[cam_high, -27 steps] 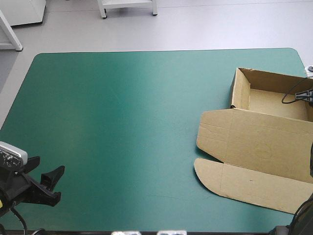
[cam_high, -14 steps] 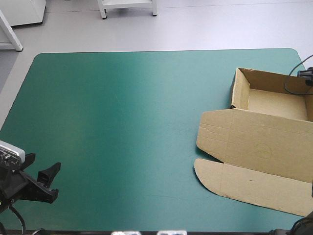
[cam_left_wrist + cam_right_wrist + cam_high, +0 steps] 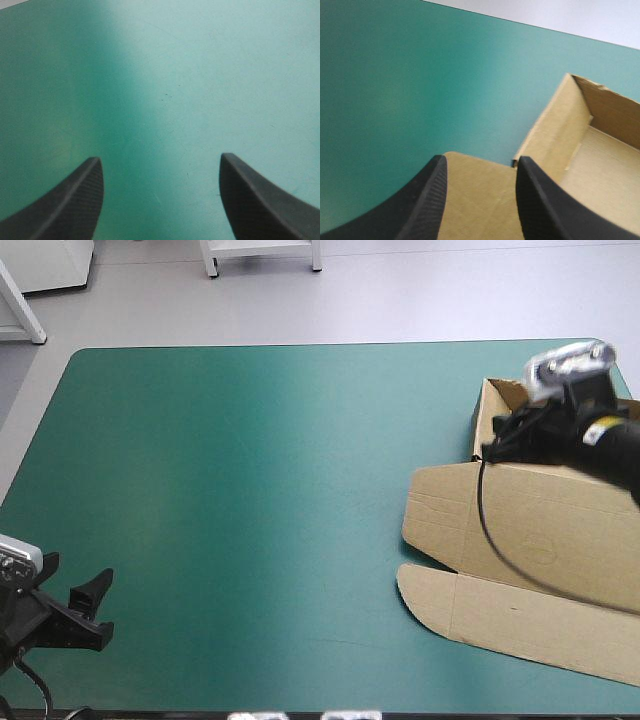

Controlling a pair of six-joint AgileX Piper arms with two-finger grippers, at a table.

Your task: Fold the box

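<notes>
Your right claw [image 3: 497, 436] hangs released, fingers apart, over the brown box [image 3: 520, 540]. The flat lid [image 3: 479, 200] shows between its fingers, and the tray [image 3: 555, 125] is just ahead. Your left claw [image 3: 85, 602] is spread wide too, with teal-green cover [image 3: 165, 75] ahead and the box well apart from it.

open teal-green cover [image 3: 250, 470] across left and middle, brown box [image 3: 560, 515] filling the right side

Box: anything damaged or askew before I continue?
The box is an open tray, lid flat. Only oddity: the far wall's top edge looks ragged near the corner, perhaps slightly torn. Nothing else stands out.
</notes>
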